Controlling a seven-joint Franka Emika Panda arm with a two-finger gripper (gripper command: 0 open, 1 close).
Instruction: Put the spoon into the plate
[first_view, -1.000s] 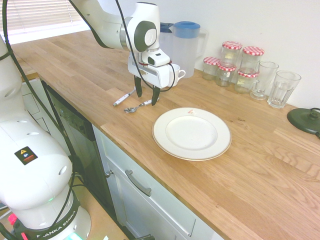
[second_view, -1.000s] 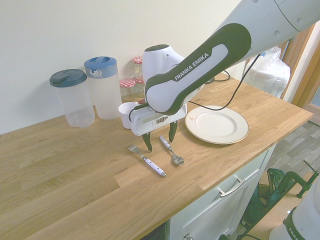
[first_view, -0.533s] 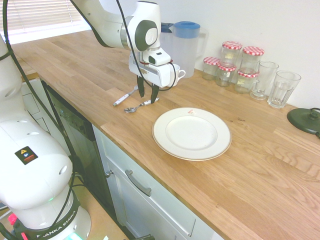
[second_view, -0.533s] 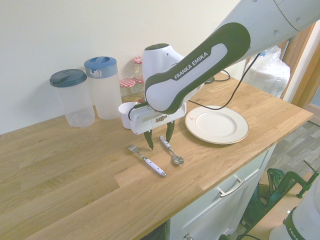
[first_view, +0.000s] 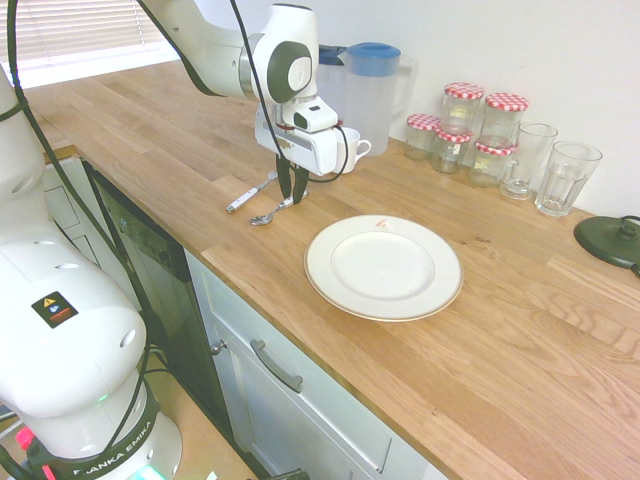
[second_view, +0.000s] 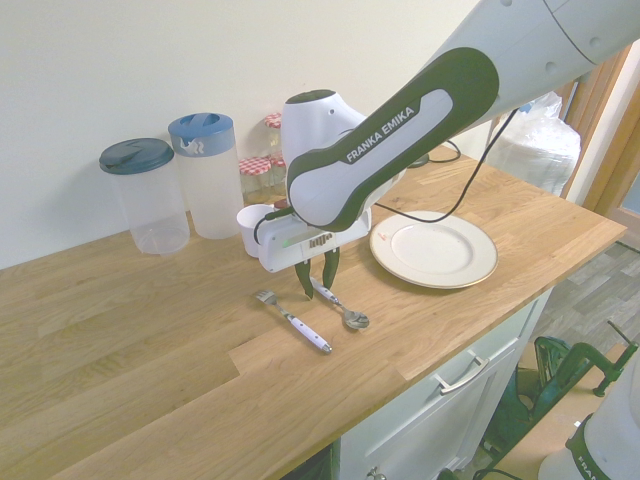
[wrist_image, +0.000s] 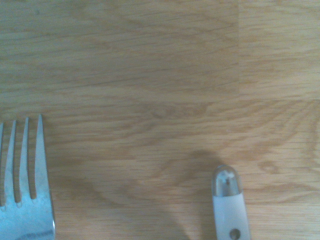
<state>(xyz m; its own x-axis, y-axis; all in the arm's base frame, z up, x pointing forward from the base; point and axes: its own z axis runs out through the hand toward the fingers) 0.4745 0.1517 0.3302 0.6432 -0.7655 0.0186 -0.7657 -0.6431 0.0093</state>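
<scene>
Now my gripper (first_view: 292, 190) stands low over the wooden counter (first_view: 520, 330), fingers pointing straight down. My jaws are clenched close together on the slim handle of the spoon (first_view: 265, 217). The spoon lies on the counter, with its oval bowl pointing toward the front edge. From the other side I see the same: my fingers pinch the handle end, and the bowl rests on the wood. The plate (first_view: 320, 262) sits on the counter well apart from the spoon, toward the jars (first_view: 470, 125) and glasses (first_view: 548, 170). Nothing lies in the plate. Just beside the spoon lies a fork (second_view: 290, 320) with a whitish handle, not touching it. Close to the wrist camera, the fork tines (wrist_image: 22, 195) and one whitish handle end (wrist_image: 227, 200) show on the wood; whose handle it is I cannot tell.
</scene>
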